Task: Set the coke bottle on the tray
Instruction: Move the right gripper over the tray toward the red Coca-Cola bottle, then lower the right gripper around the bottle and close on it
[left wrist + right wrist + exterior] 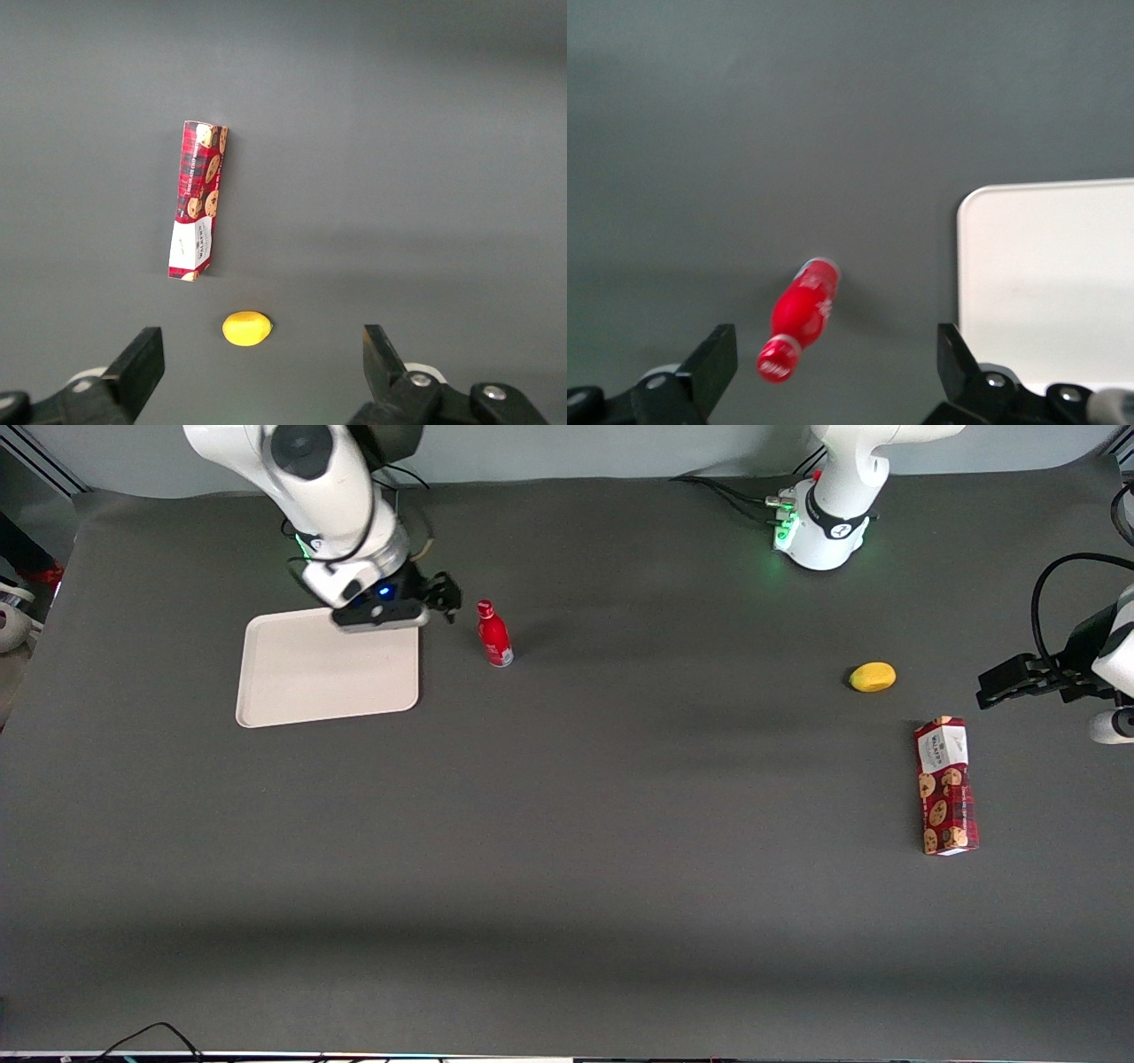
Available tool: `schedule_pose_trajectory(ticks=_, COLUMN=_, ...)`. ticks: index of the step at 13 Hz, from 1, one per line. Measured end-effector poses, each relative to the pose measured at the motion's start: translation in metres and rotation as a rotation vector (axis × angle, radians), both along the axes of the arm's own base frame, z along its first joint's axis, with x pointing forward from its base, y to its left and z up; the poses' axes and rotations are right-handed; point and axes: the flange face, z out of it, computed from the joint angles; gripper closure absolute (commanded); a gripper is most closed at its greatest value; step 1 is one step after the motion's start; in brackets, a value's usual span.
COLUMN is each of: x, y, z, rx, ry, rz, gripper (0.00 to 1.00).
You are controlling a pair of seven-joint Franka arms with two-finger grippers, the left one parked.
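The coke bottle [494,634] is a small slim red bottle with a red cap. It stands upright on the dark table beside the cream-beige tray [301,682]. My gripper [446,598] hangs well above the table at the tray's corner, close to the bottle and apart from it. In the right wrist view the bottle [800,314] stands between my open fingers [713,363], nearer one of them, and my gripper [833,372] holds nothing. The tray's corner [1045,274] shows beside it.
A yellow lemon-like fruit [873,677] and a red cookie box [946,786] lie toward the parked arm's end of the table. Both also show in the left wrist view, the fruit [245,328] and the box [198,200].
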Motion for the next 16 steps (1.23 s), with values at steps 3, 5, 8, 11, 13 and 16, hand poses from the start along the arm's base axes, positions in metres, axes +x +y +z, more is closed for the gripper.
schedule_pose_trajectory(ticks=3, x=-0.055, y=0.041, z=-0.042, rx=-0.007, ry=-0.052, rz=-0.004, gripper=0.0)
schedule_pose_trajectory(ticks=5, x=-0.069, y=0.045, z=-0.062, rx=-0.017, ry=-0.08, rz=-0.002, gripper=0.0)
schedule_pose_trajectory(ticks=8, x=-0.077, y=0.048, z=-0.078, rx=-0.009, ry=-0.091, rz=-0.018, gripper=0.0)
schedule_pose_trajectory(ticks=11, x=-0.077, y=0.052, z=-0.089, rx=0.012, ry=-0.074, rz=-0.021, gripper=0.0)
schedule_pose_trajectory(ticks=13, x=-0.075, y=0.051, z=-0.095, rx=0.016, ry=-0.055, rz=-0.026, gripper=0.0)
schedule_pose_trajectory(ticks=16, x=-0.075, y=0.047, z=-0.103, rx=0.01, ry=-0.031, rz=-0.033, gripper=0.02)
